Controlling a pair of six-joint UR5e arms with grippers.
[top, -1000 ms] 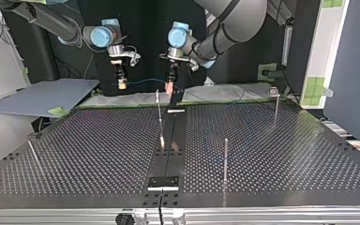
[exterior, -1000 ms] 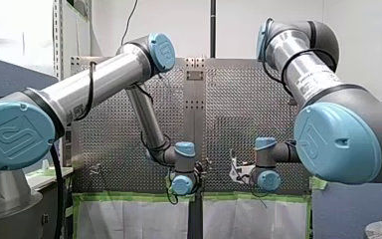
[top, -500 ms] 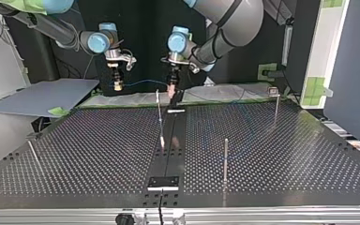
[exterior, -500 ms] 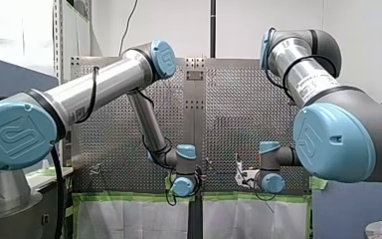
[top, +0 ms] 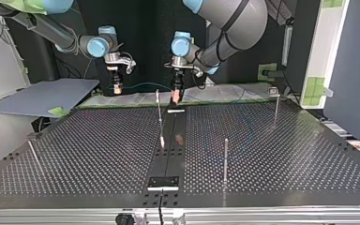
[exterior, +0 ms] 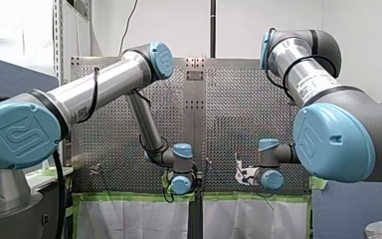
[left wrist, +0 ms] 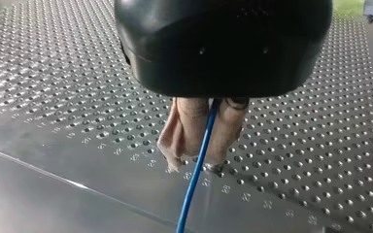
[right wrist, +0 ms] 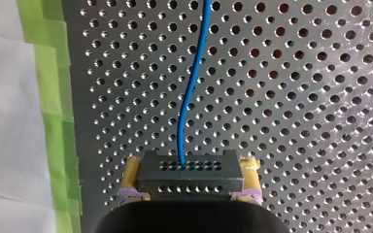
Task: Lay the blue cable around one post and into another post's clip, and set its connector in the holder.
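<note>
Top view, nearest first: the holder sits midway along the table's near edge, and a post stands further in. At the middle of the far edge my left gripper hangs, its beige pads pinched narrow on the blue cable. The cable runs along that edge to my right gripper, whose yellow pads clamp the black connector

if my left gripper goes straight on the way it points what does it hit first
Probably the perforated table, beside its smooth centre strip. The left gripper, shut on the blue cable, points down at it, and the left wrist view shows nothing in between, though depth is unclear.
</note>
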